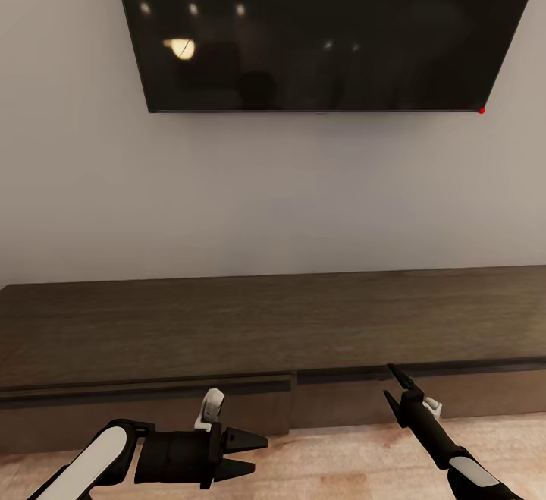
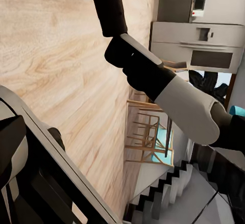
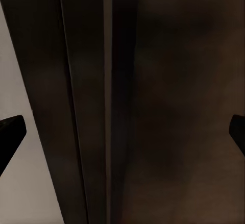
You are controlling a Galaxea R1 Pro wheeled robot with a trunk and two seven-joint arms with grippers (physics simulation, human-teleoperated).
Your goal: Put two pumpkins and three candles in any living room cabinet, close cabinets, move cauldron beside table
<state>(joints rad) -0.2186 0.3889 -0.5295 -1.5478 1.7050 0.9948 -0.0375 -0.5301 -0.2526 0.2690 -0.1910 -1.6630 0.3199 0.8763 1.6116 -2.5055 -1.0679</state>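
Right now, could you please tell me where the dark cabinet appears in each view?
Head view: cabinet spans the lower half.
Right wrist view: its dark panels, close up.
Left wrist view: cannot tell; floor and right arm show.
Shared landmark: right gripper at the cabinet's front edge, fingertips flanking the right wrist view.

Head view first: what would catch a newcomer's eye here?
A big dark wall-mounted TV tops the picture, reflecting ceiling lights. Below it runs the long, low dark-brown cabinet; its left front panel stands slightly proud of the right one. The right gripper reaches the front edge, while the left gripper hovers open over the wood floor.
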